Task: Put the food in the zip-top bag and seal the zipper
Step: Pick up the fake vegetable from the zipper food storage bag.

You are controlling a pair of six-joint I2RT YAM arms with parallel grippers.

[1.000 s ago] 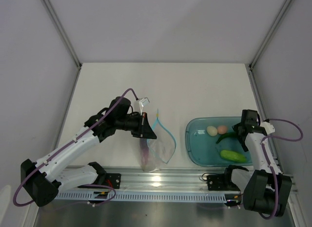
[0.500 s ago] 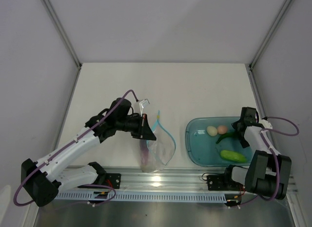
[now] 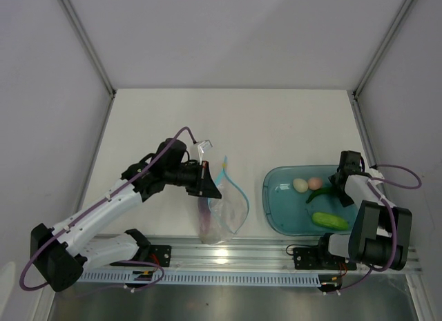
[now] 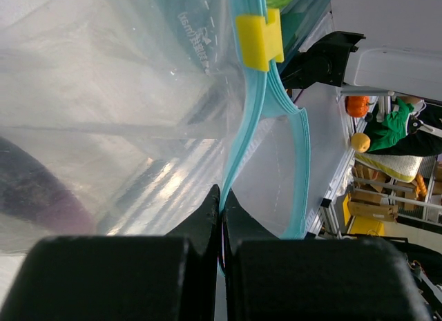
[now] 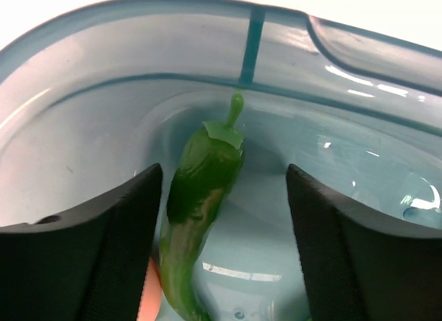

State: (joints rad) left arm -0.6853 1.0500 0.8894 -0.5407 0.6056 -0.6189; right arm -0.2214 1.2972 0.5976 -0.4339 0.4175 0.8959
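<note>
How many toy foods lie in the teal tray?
4: cream egg and pink egg side by side at the back, pepper in the middle, cucumber nearest.

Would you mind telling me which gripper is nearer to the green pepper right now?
Right. The right gripper hangs open over the pepper in the tray, a finger on each side; the left gripper is across the table, shut on the bag.

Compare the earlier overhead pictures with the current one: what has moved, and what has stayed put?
The right arm folded down, settling the open right tool astride the pepper in the tray. Nothing was grasped or released. The left tool stays shut on the zipper; bag and food are unmoved.
</note>
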